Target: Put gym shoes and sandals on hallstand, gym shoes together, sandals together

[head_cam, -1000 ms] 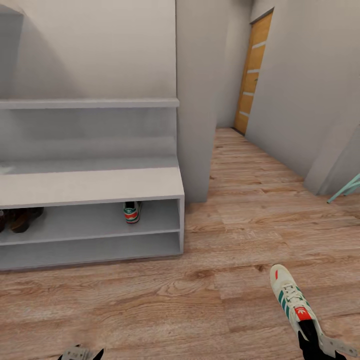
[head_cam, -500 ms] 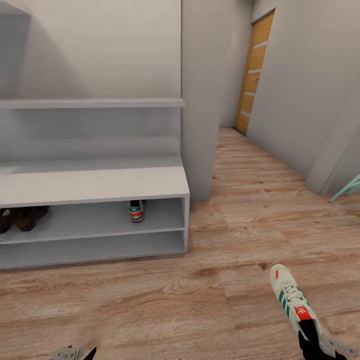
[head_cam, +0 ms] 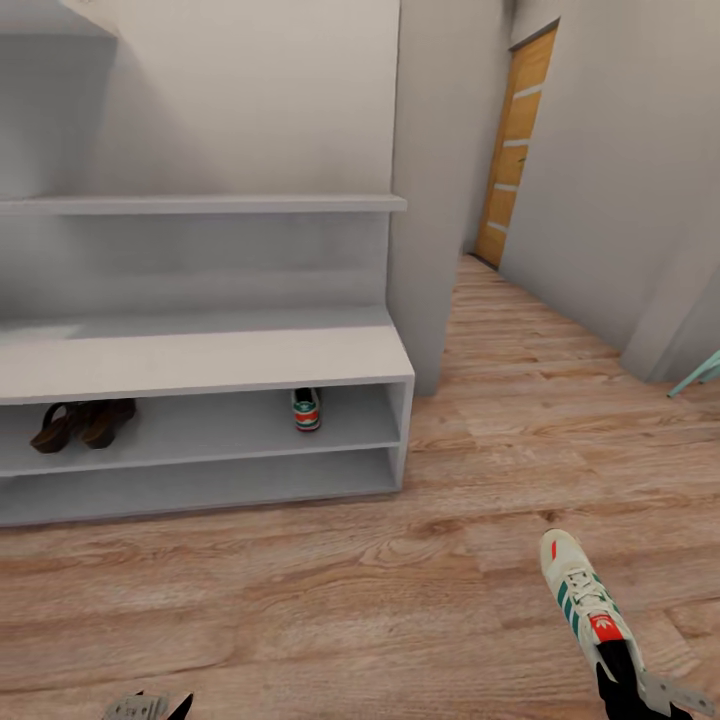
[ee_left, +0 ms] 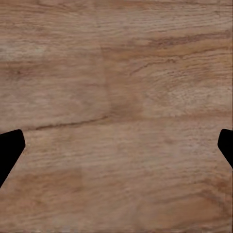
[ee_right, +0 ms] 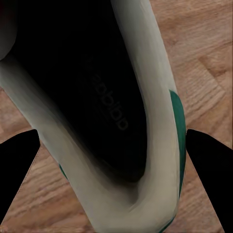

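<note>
Head view: right tool [head_cam: 622, 690] clenched on heel of cream-white green-striped gym shoe [head_cam: 585, 598], held above wood-plank corridor floor [head_cam: 350, 600]. Left tool [ee_left: 116, 145] spread wide, nothing between.

Second gym shoe [head_cam: 306, 408] and brown leather sandals [head_cam: 84, 423] already on upper open shelf of pale grey hallstand [head_cam: 200, 360].

Advice: carry low, enter toe-first beside shelved shoe, clear of bench top lip and right end panel. Shelf room ample leftward.

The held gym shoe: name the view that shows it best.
Head view: the held gym shoe shows whole from above, stripes and laces plain, heel at the right gripper. Right wrist view sees just its dark opening and heel rim. Left wrist view: bare floor.
</note>
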### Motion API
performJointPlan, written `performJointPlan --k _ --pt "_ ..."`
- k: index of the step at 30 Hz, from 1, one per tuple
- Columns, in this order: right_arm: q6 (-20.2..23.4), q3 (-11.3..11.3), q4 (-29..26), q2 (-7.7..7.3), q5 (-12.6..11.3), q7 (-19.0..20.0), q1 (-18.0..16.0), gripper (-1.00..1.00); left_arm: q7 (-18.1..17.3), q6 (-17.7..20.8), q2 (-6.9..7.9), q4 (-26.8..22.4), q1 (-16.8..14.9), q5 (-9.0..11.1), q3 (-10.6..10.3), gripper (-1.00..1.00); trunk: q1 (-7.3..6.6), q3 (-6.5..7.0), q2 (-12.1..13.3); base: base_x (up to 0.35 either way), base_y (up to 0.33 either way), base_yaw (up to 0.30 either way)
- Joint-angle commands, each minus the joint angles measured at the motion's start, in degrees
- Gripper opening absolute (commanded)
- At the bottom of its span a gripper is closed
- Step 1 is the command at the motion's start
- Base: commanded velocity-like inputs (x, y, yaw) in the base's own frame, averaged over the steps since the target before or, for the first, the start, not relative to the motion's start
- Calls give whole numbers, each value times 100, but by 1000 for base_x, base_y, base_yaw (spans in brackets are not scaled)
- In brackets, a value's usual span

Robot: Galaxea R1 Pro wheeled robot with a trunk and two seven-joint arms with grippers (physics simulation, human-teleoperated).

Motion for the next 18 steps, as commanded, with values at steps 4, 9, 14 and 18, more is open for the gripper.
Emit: performJointPlan --k 4,9,14,18 --pt "-20 4 4 -2 -58 6 -2 -100 -33 -28 -5 8 -6 -45 40 100 -3 -4 -2 -176 289 0" --pt "-20 4 8 -1 -54 6 -2 -100 -35 -30 -5 5 -6 -44 40 100 -3 -4 -2 -176 289 86" --pt "-20 4 9 7 -50 6 -2 -100 -34 -34 -5 5 -6 -45 40 100 -3 -4 -2 -176 289 235" --pt "-20 4 9 24 -54 6 -2 -100 -35 -33 -5 5 -6 -45 40 100 -3 -4 -2 -175 289 239"
